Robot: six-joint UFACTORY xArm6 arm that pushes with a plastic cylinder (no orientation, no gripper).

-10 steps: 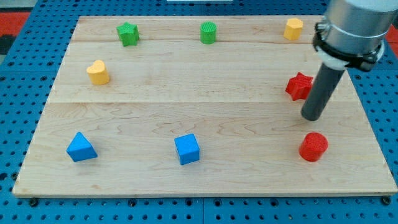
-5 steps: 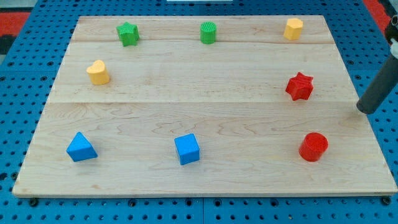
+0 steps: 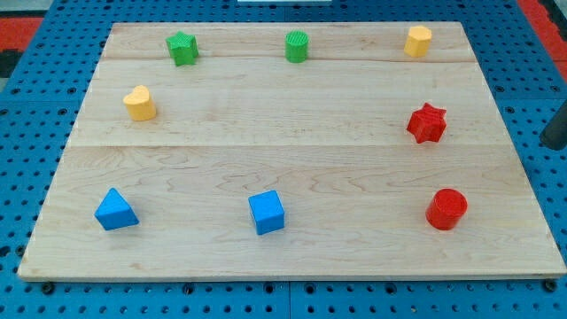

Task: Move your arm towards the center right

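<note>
My tip (image 3: 555, 144) is seen only as a dark sliver at the view's right edge, at about three o'clock from the middle of the wooden board (image 3: 292, 168), off the board's right side and over the blue pegboard (image 3: 540, 106); no block is touched by it, and nothing is held, since the rod has no jaws. The red star (image 3: 426, 122) is found nearest, at nine o'clock from my tip and well apart, and the red cylinder (image 3: 446, 209) lies at about six o'clock from that star. The yellow block (image 3: 418, 40) is placed toward one o'clock on the board, the green cylinder (image 3: 298, 46) at twelve, the green star (image 3: 182, 48) at eleven, the yellow heart (image 3: 139, 103) at ten, the blue triangle (image 3: 116, 210) at eight, and the blue cube (image 3: 267, 212) at six.
</note>
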